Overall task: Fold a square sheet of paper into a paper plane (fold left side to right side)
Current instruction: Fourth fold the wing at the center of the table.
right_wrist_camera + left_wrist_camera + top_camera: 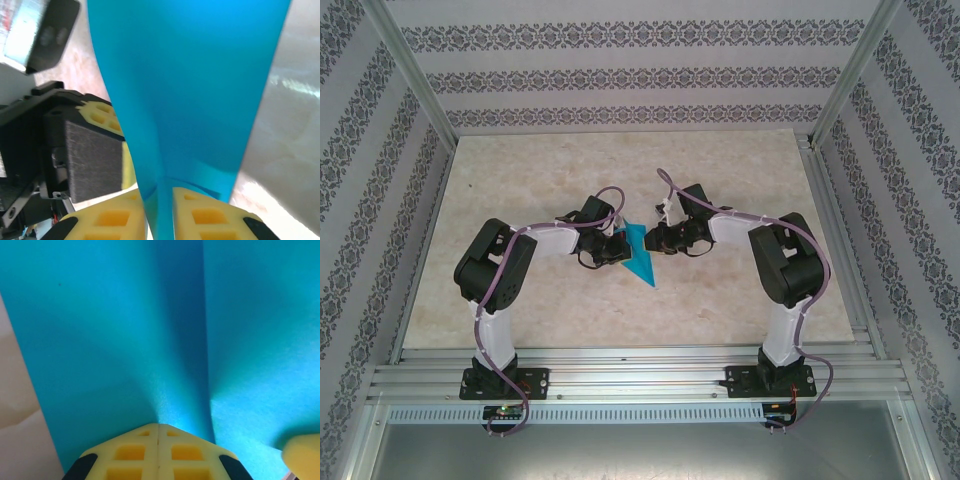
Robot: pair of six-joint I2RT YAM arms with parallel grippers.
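Left gripper [158, 434]: yellow fingers pressed flat together, thin seam between, tips pinching cyan paper [125, 330] where its crease converges. Right gripper [160, 202]: fingers parted either side of same paper [190, 90], sheet edge running down between pads. Both grippers face each other, near touching, left [616, 248] and right [656, 240]. Paper [642, 258] lies between them as folded pointed shape, tip aimed at table's near edge, over middle of table [520, 190].
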